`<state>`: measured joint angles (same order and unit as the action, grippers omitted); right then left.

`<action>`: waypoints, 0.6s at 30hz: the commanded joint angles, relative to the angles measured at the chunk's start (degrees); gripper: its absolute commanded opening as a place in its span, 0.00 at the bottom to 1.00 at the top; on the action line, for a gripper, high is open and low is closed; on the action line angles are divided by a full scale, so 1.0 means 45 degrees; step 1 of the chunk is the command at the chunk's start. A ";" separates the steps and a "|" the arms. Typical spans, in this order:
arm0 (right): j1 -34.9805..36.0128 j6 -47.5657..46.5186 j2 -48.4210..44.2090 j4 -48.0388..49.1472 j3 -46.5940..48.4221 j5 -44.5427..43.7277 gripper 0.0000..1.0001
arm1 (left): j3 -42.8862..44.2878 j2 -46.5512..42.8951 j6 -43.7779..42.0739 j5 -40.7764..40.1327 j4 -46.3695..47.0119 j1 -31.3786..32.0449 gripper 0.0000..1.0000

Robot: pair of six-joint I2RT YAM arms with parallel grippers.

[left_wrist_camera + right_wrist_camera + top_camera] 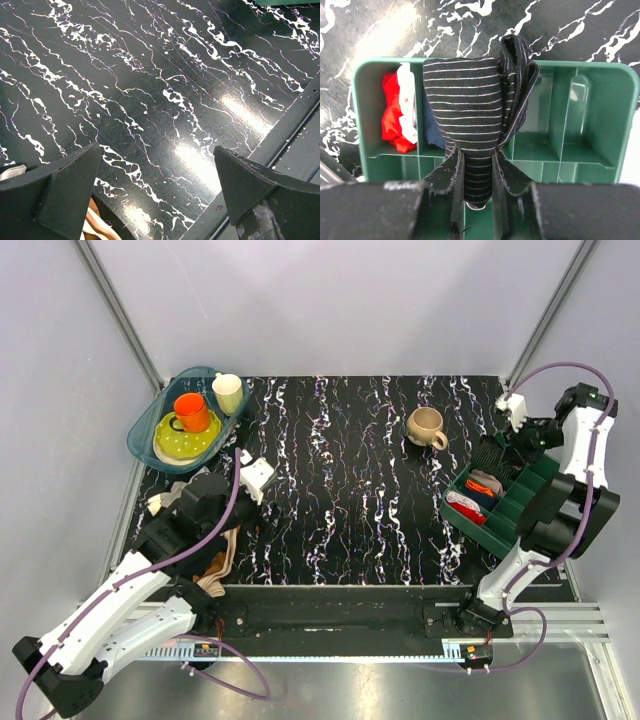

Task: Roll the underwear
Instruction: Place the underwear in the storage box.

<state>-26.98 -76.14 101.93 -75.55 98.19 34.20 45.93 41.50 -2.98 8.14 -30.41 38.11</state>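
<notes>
Inside right hand (477, 180), underwear (465, 95), apparently bundled

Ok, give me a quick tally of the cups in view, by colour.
Orange cup: 1, in the blue tray
Cream cup: 1, in the same tray
Tan mug: 1, standing on the table
Total: 3

Bare table (150, 90) lies between the left gripper (157, 155) fingers. Left of the right gripper (478, 170) fingers, rolled cloths (395, 115) fill a tray (620, 125) compartment; compartments rightward stand hollow.
</notes>
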 commanded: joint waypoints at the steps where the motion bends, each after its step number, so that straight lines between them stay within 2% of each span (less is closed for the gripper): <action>1: -0.0019 -0.2178 0.0862 -0.1630 0.0270 -0.0275 0.10 | -0.0012 -0.0002 -0.0099 -0.0324 0.0177 -0.0070 0.99; 8: -0.0059 -0.2533 0.2367 -0.0653 0.0463 -0.1055 0.10 | -0.0012 0.0329 -0.0079 -0.0598 0.0099 -0.0070 0.99; 12: -0.0311 -0.2514 0.2525 -0.0906 0.0991 -0.0433 0.10 | 0.0007 0.0505 -0.0079 -0.0754 0.0059 -0.0070 0.99; 15: -0.0663 -0.2533 0.2602 -0.1667 0.2102 0.0369 0.10 | -0.0012 0.0583 -0.0079 -0.0794 0.0040 -0.0070 0.99; 18: -0.0820 -0.2378 0.2875 -0.1767 0.3119 0.0000 0.10 | 0.0008 0.0583 -0.0079 -0.0736 0.0040 -0.0070 0.99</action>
<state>-29.12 -86.13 114.85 -77.01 105.14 32.38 45.91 44.18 -2.98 6.13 -31.16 38.11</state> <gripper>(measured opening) 0.234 0.987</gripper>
